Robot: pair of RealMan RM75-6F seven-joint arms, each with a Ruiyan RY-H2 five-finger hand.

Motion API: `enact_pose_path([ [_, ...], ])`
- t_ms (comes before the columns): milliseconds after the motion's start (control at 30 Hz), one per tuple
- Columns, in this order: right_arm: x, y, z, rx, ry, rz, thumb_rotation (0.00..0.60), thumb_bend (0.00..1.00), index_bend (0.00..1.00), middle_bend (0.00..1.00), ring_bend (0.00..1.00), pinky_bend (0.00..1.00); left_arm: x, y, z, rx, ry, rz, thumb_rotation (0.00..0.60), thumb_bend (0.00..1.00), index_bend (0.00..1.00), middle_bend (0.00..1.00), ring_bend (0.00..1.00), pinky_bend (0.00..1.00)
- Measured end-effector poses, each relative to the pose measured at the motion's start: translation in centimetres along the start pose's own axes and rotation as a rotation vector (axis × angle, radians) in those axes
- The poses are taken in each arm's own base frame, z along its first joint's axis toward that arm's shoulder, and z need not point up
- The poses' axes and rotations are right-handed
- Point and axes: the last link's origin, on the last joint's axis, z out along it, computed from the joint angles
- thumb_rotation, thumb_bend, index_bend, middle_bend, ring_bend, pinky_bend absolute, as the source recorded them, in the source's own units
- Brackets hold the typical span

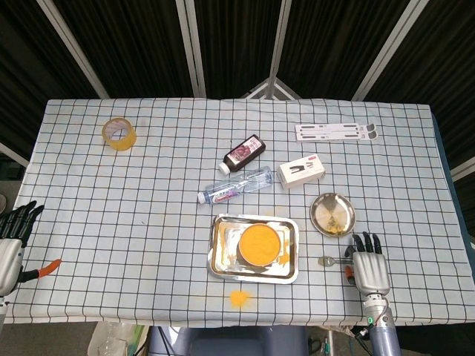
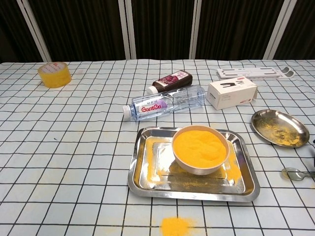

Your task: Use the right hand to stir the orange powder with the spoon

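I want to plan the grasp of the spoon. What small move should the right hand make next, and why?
Probably close the right hand's fingers on the spoon handle. The spoon lies flat on the table, its handle pointing toward the hand, and the hand holds nothing.

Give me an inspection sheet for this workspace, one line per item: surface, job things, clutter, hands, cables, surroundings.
Surface: checked tablecloth, a spilled powder patch near the front edge.
Job things: bowl of orange powder in a steel tray; spoon flat on the cloth right of the tray, not yet held.
Clutter: tape roll, dark bottle, water bottle lying down, white box, round steel dish, white strip.
Hands: right hand at the spoon's handle end, fingers spread; left hand at the left table edge, holding nothing.
Cables: wires at the right wrist and below the table's front edge.
Surroundings: dark curtains, white frame poles.
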Motion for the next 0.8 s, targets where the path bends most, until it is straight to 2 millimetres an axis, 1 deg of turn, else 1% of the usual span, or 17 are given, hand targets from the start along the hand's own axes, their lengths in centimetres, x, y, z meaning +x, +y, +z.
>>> enact_pose_path([
  [167, -0.26, 0.19, 0.19, -0.011, 0.0, -0.002, 0.6, 0.45, 0.52, 0.2, 0.0, 0.0, -0.04, 0.01, 0.0, 0.001, -0.001, 0.0, 0.6, 0.0, 0.0, 0.0, 0.0, 0.0],
  [800, -0.8, 0.31, 0.49, -0.024, -0.018, -0.013, 0.6, 0.45, 0.52, 0.2, 0.0, 0.0, -0.07, 0.04, -0.05, 0.004, -0.004, -0.003, 0.6, 0.0, 0.0, 0.0, 0.0, 0.0],
])
